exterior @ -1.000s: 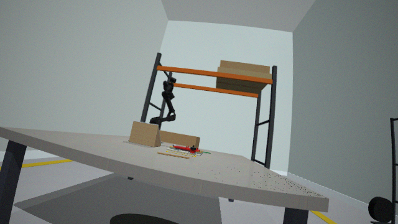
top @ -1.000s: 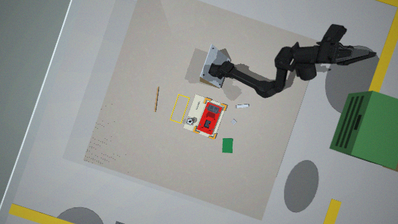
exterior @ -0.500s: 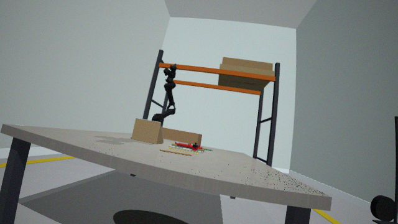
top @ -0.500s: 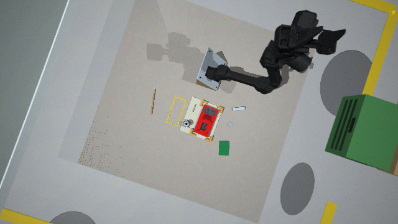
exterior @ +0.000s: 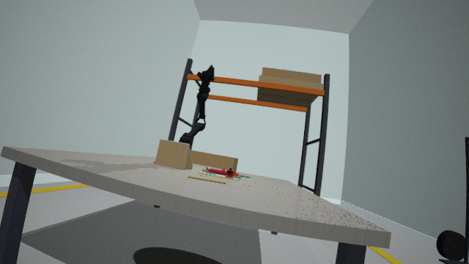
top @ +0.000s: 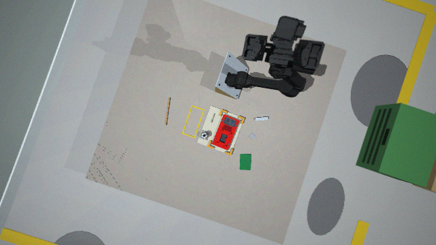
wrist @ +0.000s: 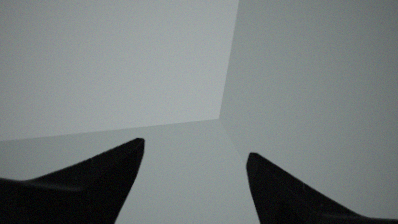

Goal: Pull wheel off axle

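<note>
The wheel [top: 204,133] [exterior: 230,171] is a small dark and silvery round thing at the corner of the cream base plate [top: 210,113]. The axle cannot be made out apart from it. The marked area is a yellow outlined rectangle [top: 187,120] on the table, just left of the plate in the top view, with nothing inside it. My gripper [top: 282,52] [exterior: 211,68] [wrist: 197,152] is open and empty, raised high above the table and far from the wheel. The wrist view shows only walls and ceiling between and beyond the fingers.
A red board [top: 226,132] sits on the plate. Around it lie a brown stick [top: 167,111] [exterior: 207,180], a pale bar [top: 261,118], a small grey square [top: 252,136] and a green block [top: 245,162]. The arm stands on a wedge-shaped mount [top: 235,62] [exterior: 172,154]. A rack [exterior: 256,83] stands behind.
</note>
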You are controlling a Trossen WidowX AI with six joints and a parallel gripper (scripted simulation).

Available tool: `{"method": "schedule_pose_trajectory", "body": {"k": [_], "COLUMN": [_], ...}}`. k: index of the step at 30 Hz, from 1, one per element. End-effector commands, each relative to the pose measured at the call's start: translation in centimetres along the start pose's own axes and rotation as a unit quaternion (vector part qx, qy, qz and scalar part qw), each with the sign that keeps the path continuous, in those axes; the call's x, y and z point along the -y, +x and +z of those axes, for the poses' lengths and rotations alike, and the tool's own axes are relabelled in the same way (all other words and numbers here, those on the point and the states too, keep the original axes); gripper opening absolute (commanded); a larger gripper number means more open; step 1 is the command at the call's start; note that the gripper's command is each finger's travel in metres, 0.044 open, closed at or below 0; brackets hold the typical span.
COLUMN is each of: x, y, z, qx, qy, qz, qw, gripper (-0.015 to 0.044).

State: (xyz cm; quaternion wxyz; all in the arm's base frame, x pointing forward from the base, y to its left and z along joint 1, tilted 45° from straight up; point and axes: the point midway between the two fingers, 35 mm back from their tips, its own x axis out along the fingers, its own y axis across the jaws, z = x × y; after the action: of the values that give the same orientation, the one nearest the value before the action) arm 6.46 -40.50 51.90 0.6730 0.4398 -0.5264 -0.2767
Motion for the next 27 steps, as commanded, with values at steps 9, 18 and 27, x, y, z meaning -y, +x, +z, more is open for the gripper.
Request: {"method": "schedule_pose_trajectory", "body": {"k": [9, 18, 27], "x": [14.4, 22.6, 29.1], "y": [1.2, -2.5, -10.3], "z": [-12.1, -21.3, -30.7], "qx": [-0.192, -0.362, -0.558], "qy": [-0.121, -0.21, -0.261], "qz": [-0.187, -0.254, -0.283], "qw": [0.956, 0.872, 0.735], "gripper": [0.03, 0.03, 0.03]}}
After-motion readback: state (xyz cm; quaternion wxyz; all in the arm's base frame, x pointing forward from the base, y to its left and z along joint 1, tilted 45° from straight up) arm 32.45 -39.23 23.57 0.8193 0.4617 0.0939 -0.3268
